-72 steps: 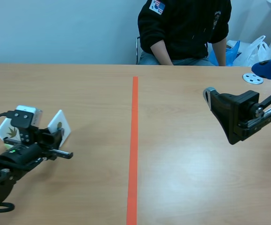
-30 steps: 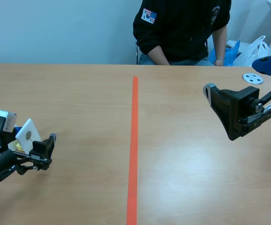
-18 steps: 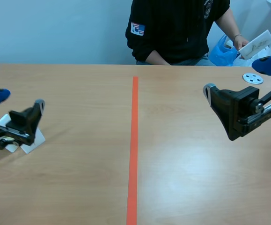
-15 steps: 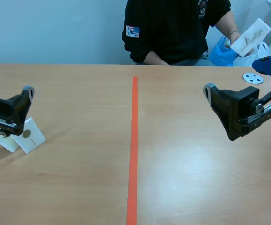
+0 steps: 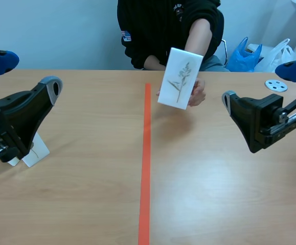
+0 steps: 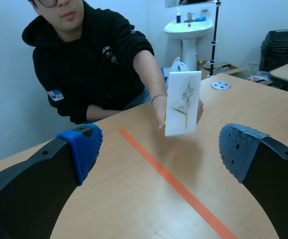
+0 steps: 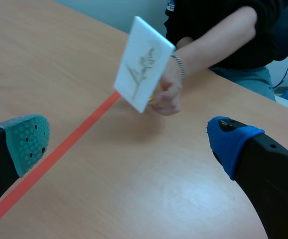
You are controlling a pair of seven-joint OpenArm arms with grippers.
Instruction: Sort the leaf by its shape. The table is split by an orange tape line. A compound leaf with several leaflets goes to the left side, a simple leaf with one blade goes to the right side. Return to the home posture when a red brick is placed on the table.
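Note:
A person's hand [image 5: 196, 94] holds a white card [image 5: 180, 78] upright over the table, just right of the orange tape line [image 5: 145, 168]. The card bears a thin branching sprig with several small parts. My left gripper [image 5: 25, 74] hangs open above the table's left side, and the card [image 6: 182, 102] stands well ahead of it, between its blue pads [image 6: 82, 149]. My right gripper [image 5: 260, 84] hangs open at the right, with the card [image 7: 143, 72] ahead and nothing between its fingers. Two or more white leaf cards [image 5: 35, 150] stand on the left side, under my left arm.
A white disc [image 5: 277, 85] lies at the far right of the table. Blue and white plastic bags [image 5: 246, 53] sit behind the table's far edge. The person sits across the table, one arm stretched over its middle.
My left gripper has let go of a card on the left side and risen open above it. The person has brought a new card from the bags to the table's middle. The right arm is unmoved.

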